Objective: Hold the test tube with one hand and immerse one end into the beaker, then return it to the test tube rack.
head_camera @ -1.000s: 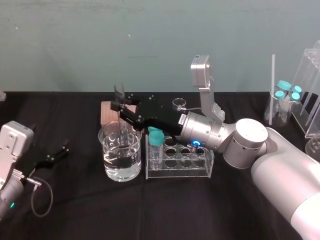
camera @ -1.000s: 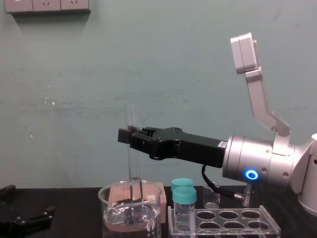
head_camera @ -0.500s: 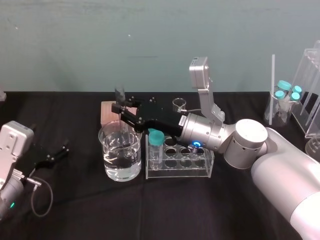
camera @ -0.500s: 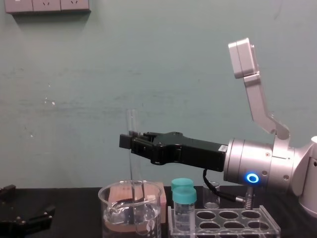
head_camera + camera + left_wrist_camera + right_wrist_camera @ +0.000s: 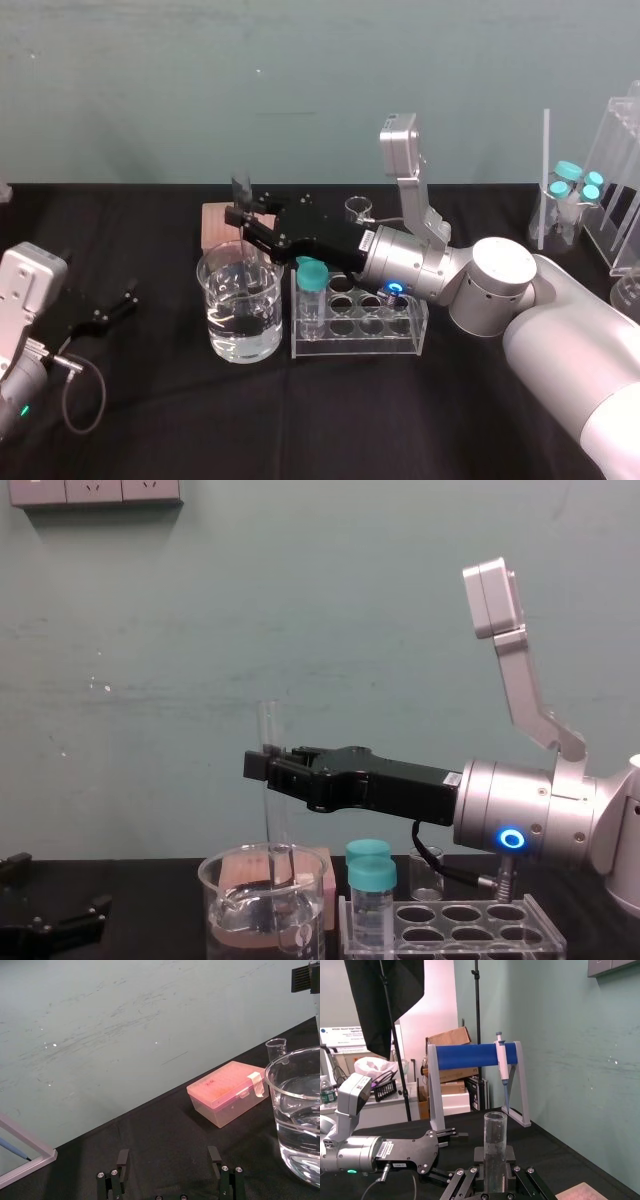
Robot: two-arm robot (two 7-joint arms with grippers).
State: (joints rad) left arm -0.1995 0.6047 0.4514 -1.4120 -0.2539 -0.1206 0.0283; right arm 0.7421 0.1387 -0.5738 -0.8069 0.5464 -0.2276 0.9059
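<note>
Right pincer point(image 5: 262, 765) gripping one test tube point(image 5: 268, 800) in one beaker point(image 5: 240, 318), one rack point(image 5: 357, 338), left pincer point(image 5: 167, 1156) spread wide

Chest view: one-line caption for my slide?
Right hand holds the test tube upright, its lower end inside the beaker.

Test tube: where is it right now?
Chest view, left of centre: the test tube stands upright in the right gripper, its lower end inside the beaker, left of the test tube rack.
</note>
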